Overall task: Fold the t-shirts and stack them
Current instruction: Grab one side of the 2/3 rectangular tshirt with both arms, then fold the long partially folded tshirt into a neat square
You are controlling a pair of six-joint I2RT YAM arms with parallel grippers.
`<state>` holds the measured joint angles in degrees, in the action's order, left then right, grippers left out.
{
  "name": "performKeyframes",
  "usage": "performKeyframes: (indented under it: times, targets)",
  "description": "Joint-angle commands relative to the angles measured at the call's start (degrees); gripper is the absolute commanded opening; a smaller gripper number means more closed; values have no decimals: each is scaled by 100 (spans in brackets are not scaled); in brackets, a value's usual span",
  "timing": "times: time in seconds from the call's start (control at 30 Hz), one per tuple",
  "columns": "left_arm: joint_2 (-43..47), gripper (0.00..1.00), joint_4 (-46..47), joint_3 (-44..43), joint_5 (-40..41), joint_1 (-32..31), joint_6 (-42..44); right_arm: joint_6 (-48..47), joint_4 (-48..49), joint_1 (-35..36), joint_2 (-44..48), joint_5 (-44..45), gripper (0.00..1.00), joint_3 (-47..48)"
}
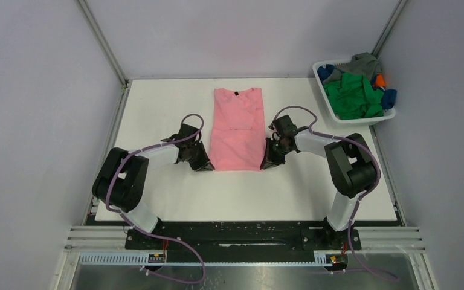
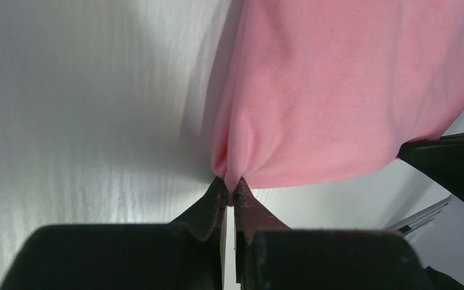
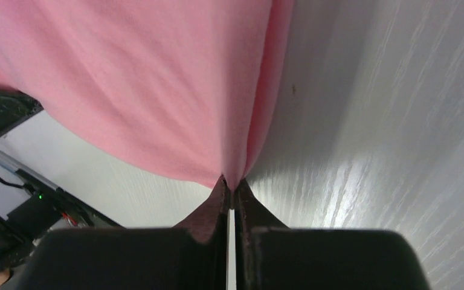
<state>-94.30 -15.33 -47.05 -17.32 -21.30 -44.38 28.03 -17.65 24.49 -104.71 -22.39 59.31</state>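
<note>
The salmon pink t-shirt (image 1: 237, 127) lies flat mid-table, its sides folded in, collar at the far end. My left gripper (image 1: 207, 165) is shut on the shirt's near left corner; the left wrist view shows pink cloth (image 2: 338, 90) pinched between the fingertips (image 2: 217, 196). My right gripper (image 1: 266, 164) is shut on the near right corner; the right wrist view shows the pink cloth (image 3: 157, 90) pinched between its fingertips (image 3: 244, 196). Green (image 1: 353, 95), grey (image 1: 362, 62), blue (image 1: 389, 98) and orange (image 1: 380, 79) shirts lie bunched in the basket.
A white plastic basket (image 1: 329, 110) stands at the table's far right corner. The white table (image 1: 248, 193) runs to a metal rail at the near edge. Grey walls close in the left, right and back sides.
</note>
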Motion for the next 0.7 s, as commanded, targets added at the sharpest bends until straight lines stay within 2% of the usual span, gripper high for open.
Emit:
performKeyframes:
  times: [0.0, 0.23, 0.3, 0.43, 0.53, 0.67]
  targets:
    - [774, 0, -275, 459, 216, -88, 149, -316, -637, 21, 599, -505, 0, -384]
    - [2913, 0, -1277, 1306, 262, -660, -63, -931, -2143, 194, 2134, -1429, 0, -1120]
    - [3561, 0, -1668, 1291, 186, -832, -226, -1035, -2569, 202, 2565, -1650, 0, -1177]
    - [4632, 0, -2002, 987, -70, -1034, -461, -907, -2834, 218, 3301, -2051, 0, -1128]
    - [4919, 0, -1993, 718, 12, -1043, -451, -773, -2803, 186, 3668, -1817, 0, -855]
    - [4458, 0, -1722, 91, 305, -1022, -35, -490, -2236, -134, 3675, -1911, 0, -435]
